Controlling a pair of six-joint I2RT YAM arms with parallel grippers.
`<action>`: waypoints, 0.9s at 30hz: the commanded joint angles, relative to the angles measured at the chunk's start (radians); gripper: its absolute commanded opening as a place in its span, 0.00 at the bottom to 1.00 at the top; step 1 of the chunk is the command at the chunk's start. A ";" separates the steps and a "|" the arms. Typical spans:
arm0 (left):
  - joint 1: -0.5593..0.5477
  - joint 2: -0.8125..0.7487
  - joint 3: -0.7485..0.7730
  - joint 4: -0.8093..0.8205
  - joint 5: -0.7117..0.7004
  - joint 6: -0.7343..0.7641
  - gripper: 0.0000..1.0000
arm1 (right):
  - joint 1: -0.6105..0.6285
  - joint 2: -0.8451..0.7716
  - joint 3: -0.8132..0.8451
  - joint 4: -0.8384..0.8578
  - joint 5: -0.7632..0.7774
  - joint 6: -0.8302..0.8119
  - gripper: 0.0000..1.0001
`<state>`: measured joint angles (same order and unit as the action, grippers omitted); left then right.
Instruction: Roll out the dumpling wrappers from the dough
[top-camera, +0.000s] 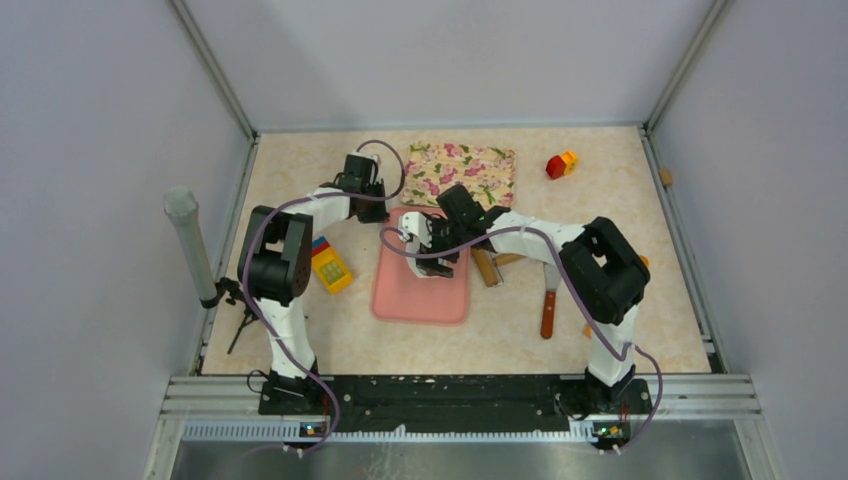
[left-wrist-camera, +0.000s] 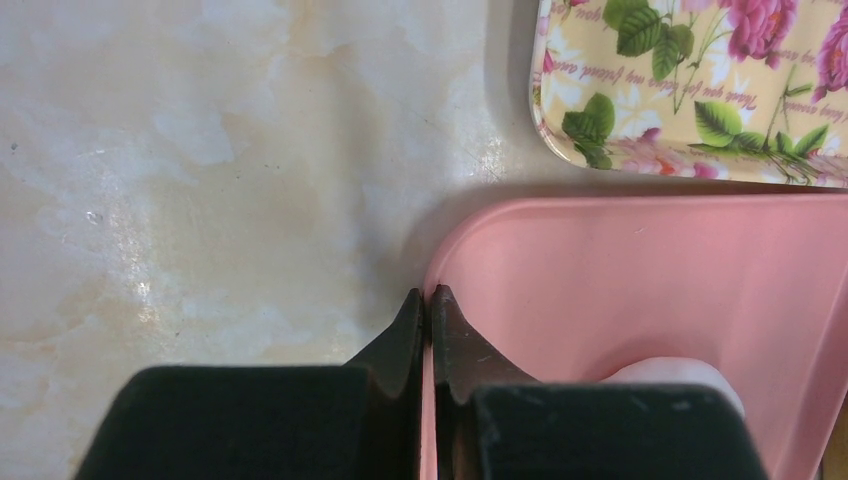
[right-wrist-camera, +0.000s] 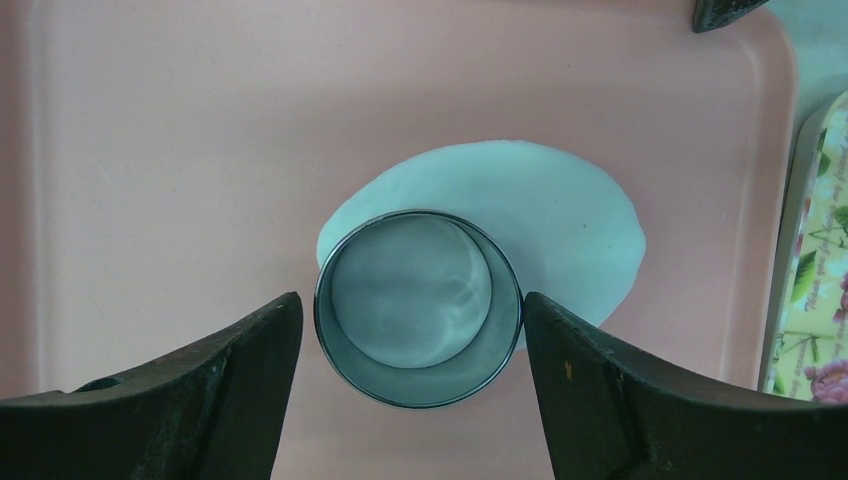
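The dough (right-wrist-camera: 560, 230) is a flattened white oval sheet on the pink mat (right-wrist-camera: 180, 150). A silver metal ring cutter (right-wrist-camera: 418, 310) stands on the sheet's near edge, with dough showing inside it. My right gripper (right-wrist-camera: 412, 300) is open, one finger on each side of the ring and close to it. It hovers over the mat in the top view (top-camera: 432, 262). My left gripper (left-wrist-camera: 428, 295) is shut on the far left rim of the pink mat (left-wrist-camera: 650, 270). An edge of the dough (left-wrist-camera: 670, 372) shows there. No separate dumpling wrapper is in view.
A floral tray (top-camera: 460, 170) lies just behind the mat. A wooden rolling pin (top-camera: 487, 265) and a brown-handled knife (top-camera: 549, 300) lie right of the mat. A yellow and blue block (top-camera: 330, 265) sits left of it. A red and yellow toy (top-camera: 561, 164) is at the back right.
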<state>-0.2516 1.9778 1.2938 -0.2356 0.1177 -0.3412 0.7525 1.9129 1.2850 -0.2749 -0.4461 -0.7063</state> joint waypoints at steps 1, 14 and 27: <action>-0.008 0.036 -0.043 -0.025 -0.032 0.004 0.00 | 0.012 0.024 0.045 -0.008 -0.037 0.013 0.77; -0.009 0.035 -0.044 -0.024 -0.033 0.005 0.00 | 0.011 0.040 0.036 -0.001 -0.017 0.019 0.77; -0.011 0.034 -0.046 -0.022 -0.036 0.005 0.00 | 0.011 0.032 0.007 0.021 0.015 0.069 0.54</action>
<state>-0.2554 1.9778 1.2888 -0.2222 0.1143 -0.3401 0.7525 1.9423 1.3033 -0.2703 -0.4358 -0.6758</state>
